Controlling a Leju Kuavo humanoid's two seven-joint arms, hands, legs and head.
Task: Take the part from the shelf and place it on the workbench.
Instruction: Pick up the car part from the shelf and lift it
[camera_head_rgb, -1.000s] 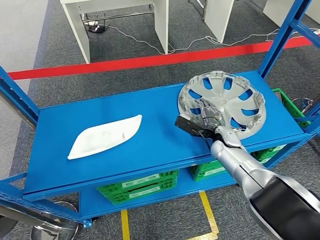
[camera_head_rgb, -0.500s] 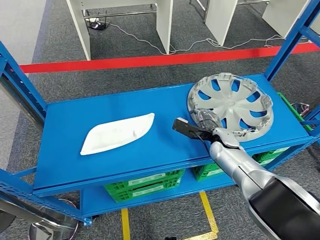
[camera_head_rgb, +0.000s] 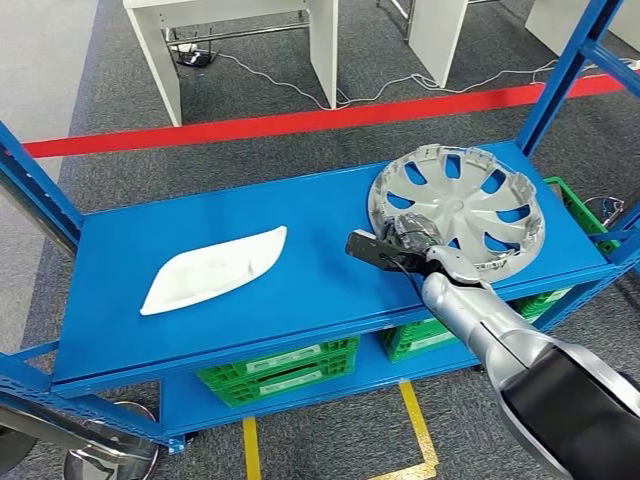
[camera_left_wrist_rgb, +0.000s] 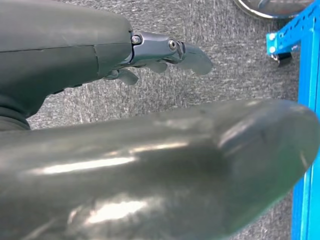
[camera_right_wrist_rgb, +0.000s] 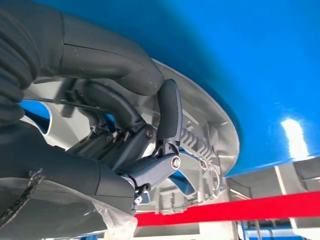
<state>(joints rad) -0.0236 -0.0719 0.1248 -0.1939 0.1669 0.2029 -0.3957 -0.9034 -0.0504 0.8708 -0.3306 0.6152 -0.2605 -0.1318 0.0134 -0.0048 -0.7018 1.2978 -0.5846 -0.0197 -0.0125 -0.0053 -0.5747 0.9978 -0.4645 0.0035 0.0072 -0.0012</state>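
Head view: high, looking forward-down over blue shelf (camera_head_rgb: 226, 320). Right wrist view: close behind right robot hand (camera_right_wrist_rgb: 113, 145) at hubcap (camera_head_rgb: 483, 205), shares shelf. Left wrist view: close, facing floor.

text: none legible | labels: white strips on the green crates (camera_head_rgb: 290, 367) under the blue shelf (camera_head_rgb: 317, 290) (print too small to make out) | brands, numbers, signs: none readable

silver right arm (camera_head_rgb: 483, 325), black upper cover, dark grey fingers (camera_right_wrist_rgb: 170, 112)
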